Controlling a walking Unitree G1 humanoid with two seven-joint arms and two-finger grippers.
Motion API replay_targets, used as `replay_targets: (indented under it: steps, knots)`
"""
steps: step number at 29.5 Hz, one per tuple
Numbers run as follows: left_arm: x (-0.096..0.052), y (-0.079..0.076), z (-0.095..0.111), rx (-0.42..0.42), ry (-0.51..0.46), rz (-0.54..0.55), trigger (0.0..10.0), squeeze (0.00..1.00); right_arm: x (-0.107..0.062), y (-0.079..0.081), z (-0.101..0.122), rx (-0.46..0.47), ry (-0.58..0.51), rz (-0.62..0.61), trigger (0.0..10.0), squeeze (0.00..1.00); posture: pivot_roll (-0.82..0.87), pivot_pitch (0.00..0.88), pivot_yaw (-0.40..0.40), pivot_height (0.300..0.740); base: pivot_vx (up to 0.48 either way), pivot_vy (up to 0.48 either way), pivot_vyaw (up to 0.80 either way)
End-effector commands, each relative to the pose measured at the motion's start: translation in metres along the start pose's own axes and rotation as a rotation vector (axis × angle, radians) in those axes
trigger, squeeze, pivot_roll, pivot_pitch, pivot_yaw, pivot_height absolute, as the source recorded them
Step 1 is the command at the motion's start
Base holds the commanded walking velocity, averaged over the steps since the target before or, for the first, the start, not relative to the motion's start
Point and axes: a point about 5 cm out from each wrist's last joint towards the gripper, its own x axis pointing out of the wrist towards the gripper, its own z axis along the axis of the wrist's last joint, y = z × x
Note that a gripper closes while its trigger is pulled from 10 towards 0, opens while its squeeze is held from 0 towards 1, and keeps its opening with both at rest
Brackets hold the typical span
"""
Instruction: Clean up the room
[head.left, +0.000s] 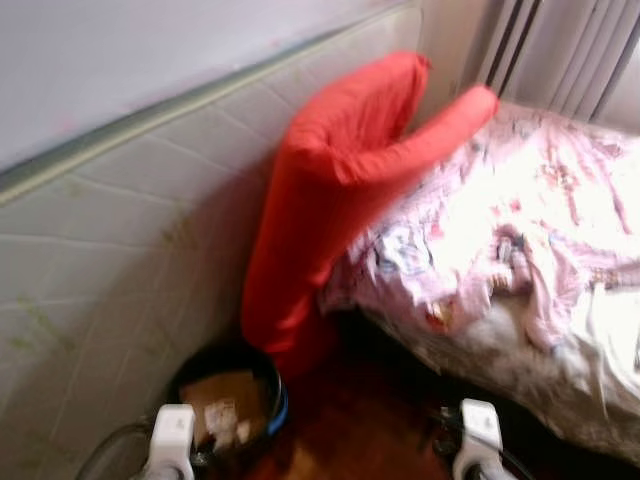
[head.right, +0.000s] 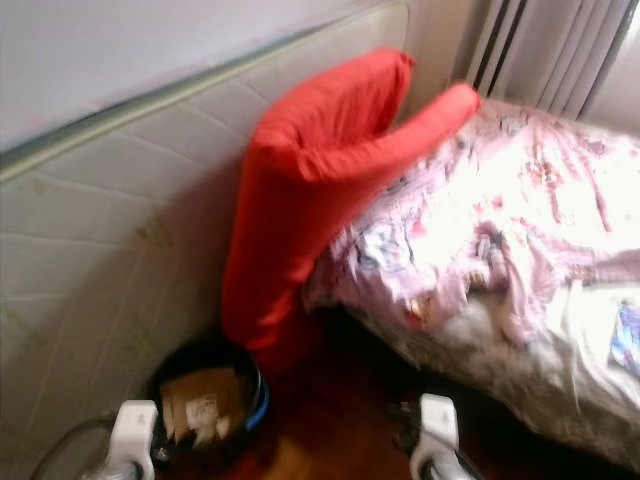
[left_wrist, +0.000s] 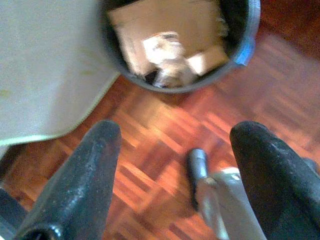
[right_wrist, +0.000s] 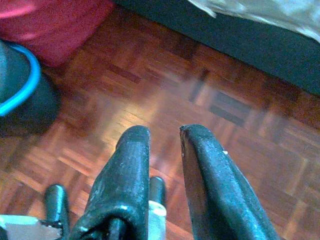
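A black bin (head.left: 272, 388) with a blue strip on its rim stands on the parquet floor at the foot of the leaning mattress. It holds brown cardboard (left_wrist: 165, 25) and crumpled paper (left_wrist: 167, 55). A long red cushion (head.left: 330, 190) stands folded between mattress and bed, its lower end beside the bin. My left gripper (left_wrist: 177, 135) hangs open over the floor just short of the bin (left_wrist: 246, 42), with nothing between its fingers. My right gripper (right_wrist: 165, 131) hangs low over bare floor, fingers close together and holding nothing, the bin's rim (right_wrist: 22, 90) off to its side.
A pale quilted mattress (head.left: 120, 250) leans against the wall on the left. A bed with a rumpled pink patterned quilt (head.left: 520, 230) takes up the right side, with a grey curtain (head.left: 570, 50) behind. Between bin and bed runs a strip of parquet floor (right_wrist: 165, 75).
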Motion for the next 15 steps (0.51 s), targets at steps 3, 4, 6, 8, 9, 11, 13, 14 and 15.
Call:
replay_targets:
  steps: [3,4,6,8,9,11,13,14,15]
  knots:
    - [-0.0004,0.0024,-0.0031,0.0,0.019,0.002,10.0,0.0,0.0011,0.0028,0.0056,0.008,-0.018,0.003,10.0,0.0,0.05,0.032,-0.02,0.74,0.0,-0.349,0.0]
    - [-0.0004,0.0024,-0.0031,0.0,0.019,0.002,10.0,0.0,0.0011,0.0028,0.0055,0.008,-0.018,0.002,10.0,0.0,0.05,0.032,-0.02,0.74,0.0,-0.349,0.0]
    - [-0.0005,0.0025,-0.0031,0.0,0.019,0.003,10.0,0.0,0.0011,0.0028,0.0055,0.009,-0.018,0.001,10.0,0.0,0.05,0.032,-0.02,0.74,0.0,-0.349,0.0]
    - [-0.0004,0.0026,-0.0032,0.0,0.02,0.003,10.0,0.0,0.0011,0.0028,0.0055,0.008,-0.018,0.001,10.0,0.0,0.05,0.032,-0.02,0.74,0.0,-0.349,0.0]
    - [-0.0005,0.0025,-0.0033,0.0,0.021,0.003,10.0,0.0,0.0011,0.0026,0.0054,0.007,-0.018,0.001,10.0,0.0,0.05,0.034,-0.02,0.74,0.0,-0.349,0.0]
    - [-0.0005,0.0023,-0.0033,-0.001,0.02,0.002,10.0,0.0,0.001,0.0025,0.0054,0.007,-0.018,0.001,10.0,0.0,0.05,0.034,-0.02,0.74,0.0,-0.349,0.0]
    - [-0.0005,0.0022,-0.0033,-0.002,0.02,0.001,10.0,0.0,0.001,0.0025,0.0055,0.007,-0.018,0.002,10.0,0.0,0.05,0.034,-0.02,0.74,0.0,-0.349,0.0]
    - [-0.0005,0.0022,-0.0033,-0.002,0.02,0.001,10.0,0.0,0.001,0.0025,0.0055,0.007,-0.019,0.002,10.0,0.0,0.05,0.036,-0.022,0.74,0.0,-0.349,0.0]
    - [-0.0005,0.0022,-0.0033,-0.002,0.02,0.001,10.0,0.0,0.001,0.0024,0.0056,0.007,-0.019,0.002,10.0,0.0,0.05,0.036,-0.022,0.74,0.0,-0.349,0.0]
